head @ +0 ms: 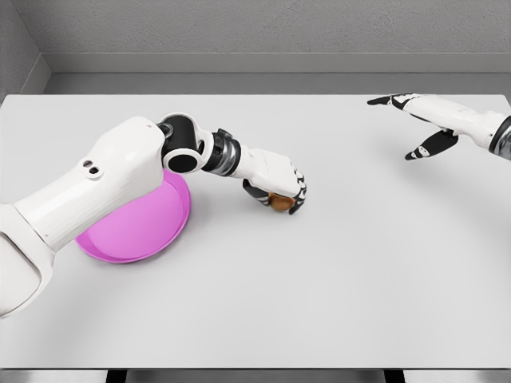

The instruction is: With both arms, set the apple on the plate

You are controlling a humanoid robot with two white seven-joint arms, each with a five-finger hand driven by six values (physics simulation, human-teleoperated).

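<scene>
White table (335, 287) before grey wall, no readable writing anywhere. Pink plate (152, 235) at left, partly under left arm. Left hand (275, 182) right of plate, fingers curled over brownish apple (281, 202) near table centre. Right hand (423, 120) far right, fingers spread, empty.

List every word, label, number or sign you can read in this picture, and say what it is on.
None: no readable text anywhere.
The left hand, right hand, apple, plate and table all carry no writing.
</scene>
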